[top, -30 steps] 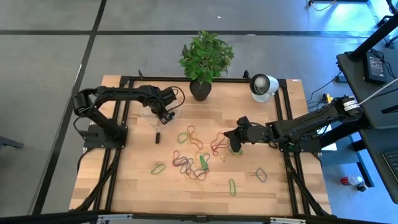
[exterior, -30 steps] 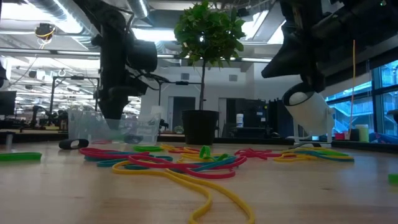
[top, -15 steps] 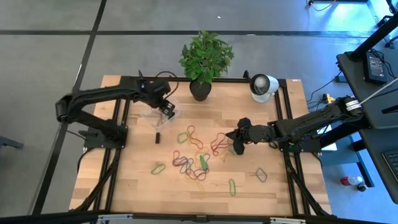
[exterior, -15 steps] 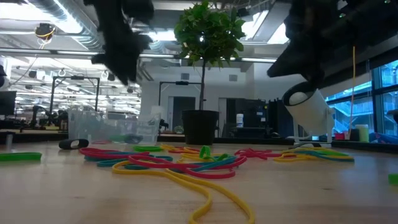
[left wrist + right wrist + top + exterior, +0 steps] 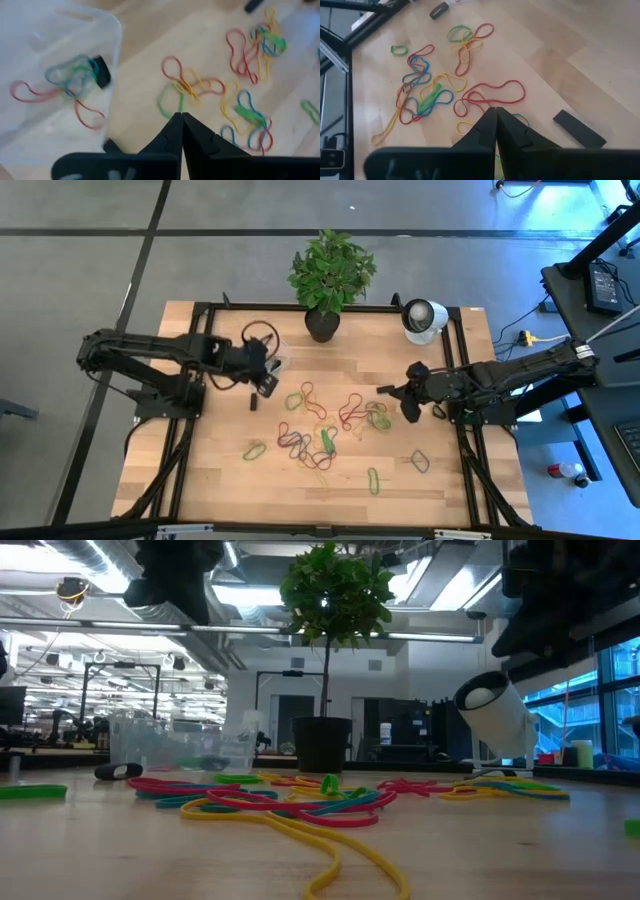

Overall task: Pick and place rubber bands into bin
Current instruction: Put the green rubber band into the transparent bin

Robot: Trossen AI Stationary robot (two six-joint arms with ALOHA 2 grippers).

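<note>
Rubber bands (image 5: 318, 425), thin elastic loops in red, green, yellow and blue, lie scattered on the wooden table (image 5: 200, 480) between the two arms. The left gripper (image 5: 265, 380) has its dark fingers pressed together with nothing between them; it hangs just beside the small clear plastic bin (image 5: 47, 80), which already holds a few red and green loops. The nearest loose bands, a red, yellow and green tangle (image 5: 182, 87), lie just ahead of its fingertips, away from the bin, running roughly across its line of reach. The right gripper (image 5: 410, 402) is also closed and empty, with a large red loop (image 5: 490, 97) right in front of its tips. Both arms are about equally near the pile; I judge the left better placed, being next to the bin.
</note>
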